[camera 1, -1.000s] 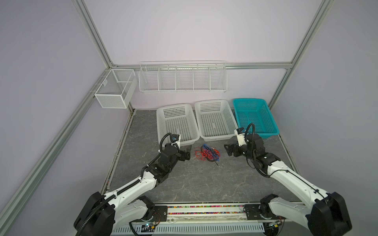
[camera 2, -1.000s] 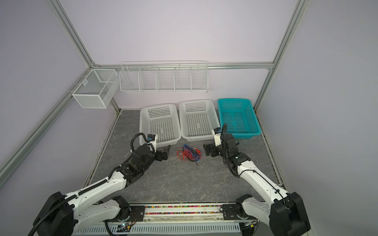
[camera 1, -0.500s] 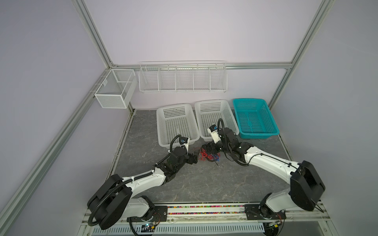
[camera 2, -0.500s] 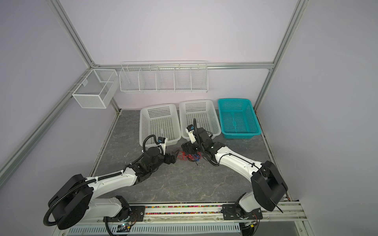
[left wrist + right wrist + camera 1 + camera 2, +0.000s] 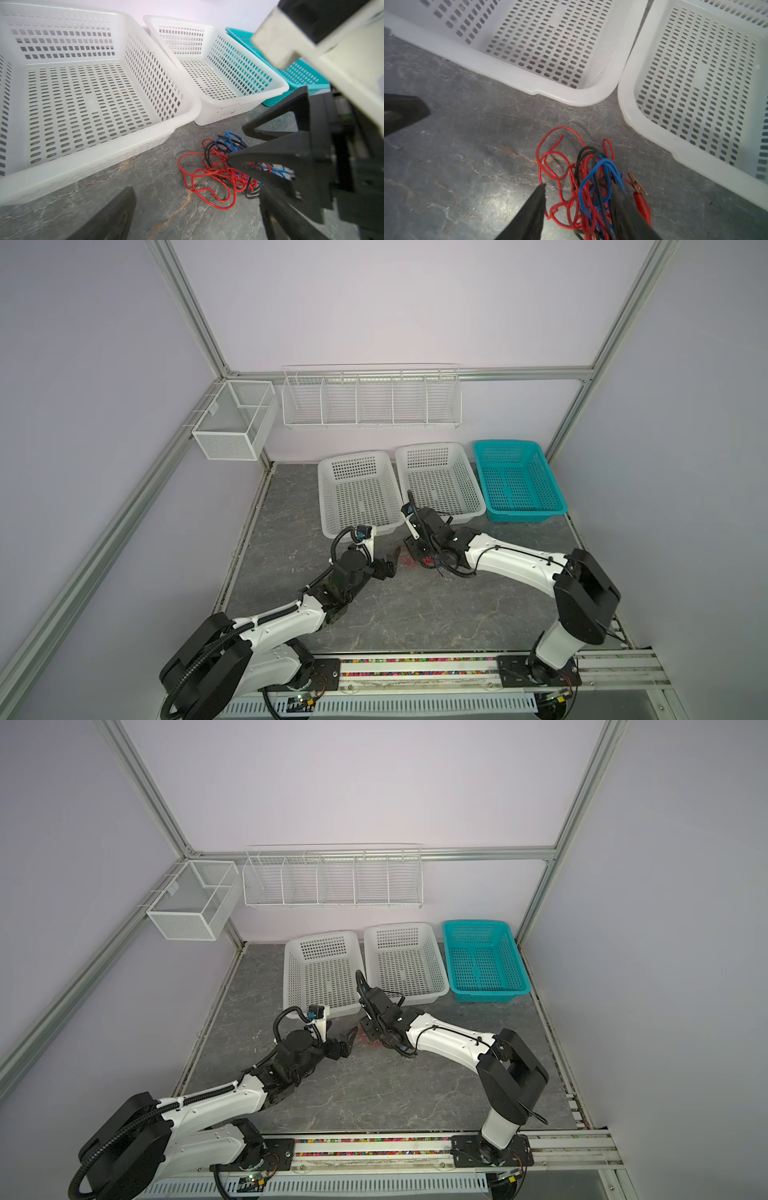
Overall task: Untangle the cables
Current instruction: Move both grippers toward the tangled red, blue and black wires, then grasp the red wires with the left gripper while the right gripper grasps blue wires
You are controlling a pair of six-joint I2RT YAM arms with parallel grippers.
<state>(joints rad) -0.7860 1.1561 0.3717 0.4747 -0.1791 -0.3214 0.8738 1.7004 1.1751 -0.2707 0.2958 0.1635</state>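
The cables are a small tangle of thin red, blue and black wire on the grey table, just in front of the gap between the two white baskets. My right gripper is down over the tangle. Its jaws are partly apart, with the cables on the table below them and a red alligator clip lying just outside one finger. My left gripper is open beside the tangle's left edge, close to a red loop of the cables and holding nothing.
Two white perforated baskets and a teal basket stand in a row right behind the cables. A wire rack hangs on the back wall and a mesh box on the left wall. Bare table lies toward the front.
The right arm has closed in on the tangle. The right gripper swung left over the cables and narrowed its jaws. The left gripper stayed beside the tangle's left edge.
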